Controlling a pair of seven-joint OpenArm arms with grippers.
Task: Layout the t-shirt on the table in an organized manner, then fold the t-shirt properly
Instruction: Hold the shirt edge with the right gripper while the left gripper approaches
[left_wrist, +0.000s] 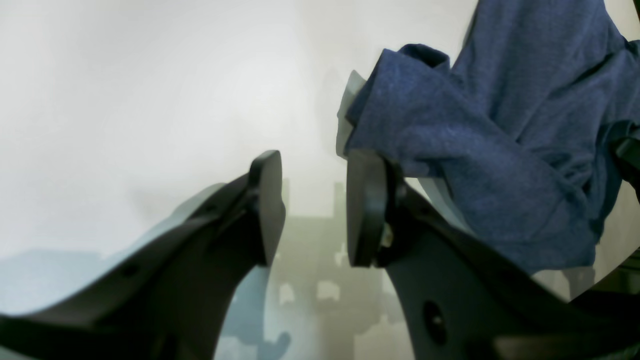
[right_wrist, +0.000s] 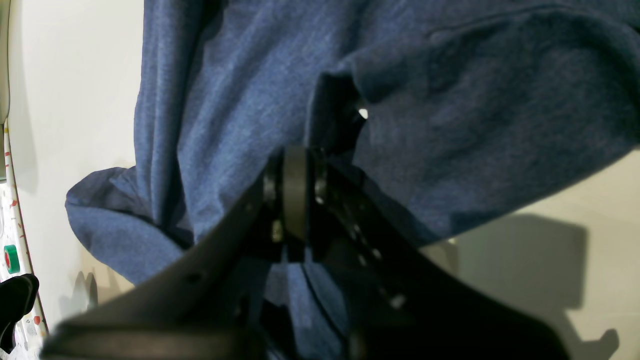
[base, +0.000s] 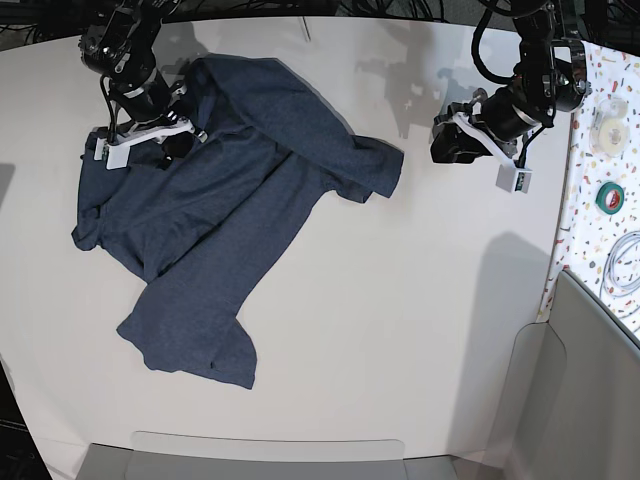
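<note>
The dark blue t-shirt lies crumpled and plain side up on the left half of the white table, one sleeve pointing to the front. My right gripper is at the shirt's far left part. In the right wrist view its jaws are pressed together with the cloth bunched around the tips. My left gripper hovers to the right of the shirt's right sleeve, apart from it. In the left wrist view it stands open with nothing between the fingers, and the sleeve is just to the right.
A speckled strip along the table's right edge holds a green tape roll, a white roll and a coiled cable. Grey panels stand at the front edge and the front right.
</note>
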